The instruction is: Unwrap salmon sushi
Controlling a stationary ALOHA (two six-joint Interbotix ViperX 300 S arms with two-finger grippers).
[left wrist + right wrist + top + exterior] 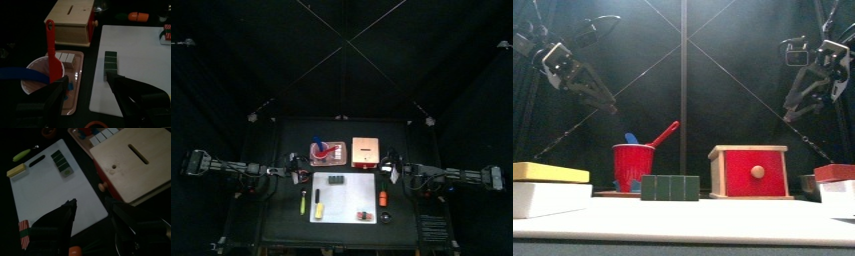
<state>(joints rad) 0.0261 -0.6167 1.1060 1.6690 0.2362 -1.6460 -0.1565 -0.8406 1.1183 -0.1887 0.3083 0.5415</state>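
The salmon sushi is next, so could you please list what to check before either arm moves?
1. The salmon sushi lies on the white mat: ok.
2. The left gripper is open and empty: ok.
3. The right gripper is open and empty: ok.
4. The orange-red stick lies apart from the sushi: ok.
5. The wrapper's loose edge is visible: cannot tell.

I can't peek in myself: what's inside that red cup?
The red cup holds a red-handled utensil and a blue one, both leaning out. Their lower ends and the cup's bottom are hidden.
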